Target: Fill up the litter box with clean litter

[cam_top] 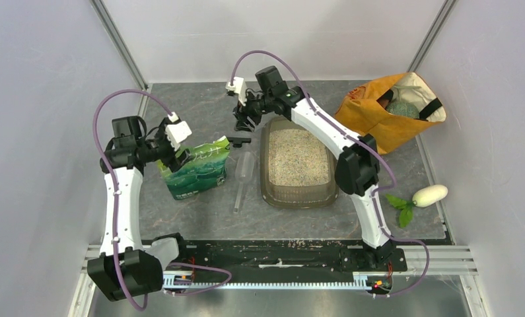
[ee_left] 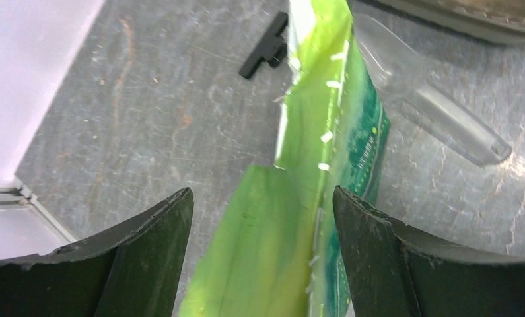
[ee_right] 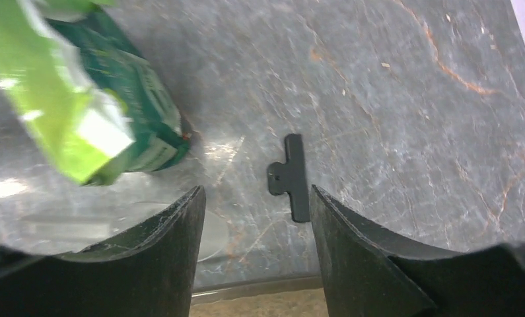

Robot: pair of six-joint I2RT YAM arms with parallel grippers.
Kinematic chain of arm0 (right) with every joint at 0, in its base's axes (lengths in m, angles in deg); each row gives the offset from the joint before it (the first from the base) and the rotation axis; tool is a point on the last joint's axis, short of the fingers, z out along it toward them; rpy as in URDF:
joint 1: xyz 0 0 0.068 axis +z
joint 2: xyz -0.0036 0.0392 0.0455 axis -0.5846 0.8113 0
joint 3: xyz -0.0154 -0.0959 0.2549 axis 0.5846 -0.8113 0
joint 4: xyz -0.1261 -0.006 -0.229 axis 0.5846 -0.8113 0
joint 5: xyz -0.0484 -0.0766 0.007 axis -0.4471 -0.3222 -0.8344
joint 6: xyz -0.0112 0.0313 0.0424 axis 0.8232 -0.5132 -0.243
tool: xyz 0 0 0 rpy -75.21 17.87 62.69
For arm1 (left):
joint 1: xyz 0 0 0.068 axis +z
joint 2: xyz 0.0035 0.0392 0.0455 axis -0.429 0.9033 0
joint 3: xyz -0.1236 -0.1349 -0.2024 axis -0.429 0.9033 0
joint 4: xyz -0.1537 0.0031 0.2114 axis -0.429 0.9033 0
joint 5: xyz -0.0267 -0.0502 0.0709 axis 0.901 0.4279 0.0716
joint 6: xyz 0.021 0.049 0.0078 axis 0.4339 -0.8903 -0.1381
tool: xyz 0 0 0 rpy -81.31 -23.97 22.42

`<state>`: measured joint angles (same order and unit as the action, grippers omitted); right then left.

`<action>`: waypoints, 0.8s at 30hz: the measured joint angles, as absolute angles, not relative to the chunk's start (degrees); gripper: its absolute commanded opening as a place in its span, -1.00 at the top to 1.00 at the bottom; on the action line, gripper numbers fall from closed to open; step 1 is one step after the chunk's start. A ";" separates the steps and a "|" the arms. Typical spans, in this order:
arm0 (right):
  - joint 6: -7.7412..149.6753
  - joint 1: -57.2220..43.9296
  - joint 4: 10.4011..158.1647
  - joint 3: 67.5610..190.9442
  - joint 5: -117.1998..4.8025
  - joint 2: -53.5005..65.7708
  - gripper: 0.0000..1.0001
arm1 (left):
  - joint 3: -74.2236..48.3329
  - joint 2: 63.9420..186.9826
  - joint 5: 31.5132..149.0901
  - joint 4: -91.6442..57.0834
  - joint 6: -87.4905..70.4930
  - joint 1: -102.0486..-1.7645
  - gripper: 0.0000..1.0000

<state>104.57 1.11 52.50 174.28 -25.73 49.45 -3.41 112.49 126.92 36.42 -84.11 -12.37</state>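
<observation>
The litter box (cam_top: 300, 196), a dark translucent tray, sits mid-table with pale speckled clean litter (cam_top: 296, 155) spread inside. A green pouch (cam_top: 197, 170) stands to its left. My left gripper (cam_top: 177, 158) is open astride the pouch's top edge (ee_left: 292, 198), with a gap showing at the left finger (ee_left: 157, 244). My right gripper (cam_top: 246, 120) hovers open over the table just left of the box with nothing between its fingers. In the right wrist view the box rim (ee_right: 259, 288) and the litter (ee_right: 259, 307) show low between the fingers.
A clear plastic scoop (cam_top: 242, 178) lies between pouch and box. A small black clip (cam_top: 240, 140) lies beyond the scoop's bowl. An orange cloth bag (cam_top: 378, 115) stands at the back right. A white toy vegetable (cam_top: 430, 195) with green leaves lies at the right edge.
</observation>
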 measured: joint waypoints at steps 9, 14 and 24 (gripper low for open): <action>110.49 3.43 46.73 179.24 -40.77 60.10 -0.14 | -5.70 108.80 127.73 27.19 -71.76 -12.37 -0.70; 112.96 4.59 46.64 179.24 -44.31 63.38 -0.20 | -6.88 108.27 128.13 24.61 -68.00 -12.37 -0.70; 115.78 7.23 48.50 180.31 -47.79 67.88 -0.21 | -6.88 106.63 128.13 23.89 -66.23 -12.37 -0.70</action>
<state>115.78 7.23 48.50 180.31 -47.79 67.88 -6.88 106.63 128.13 23.89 -66.23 -12.37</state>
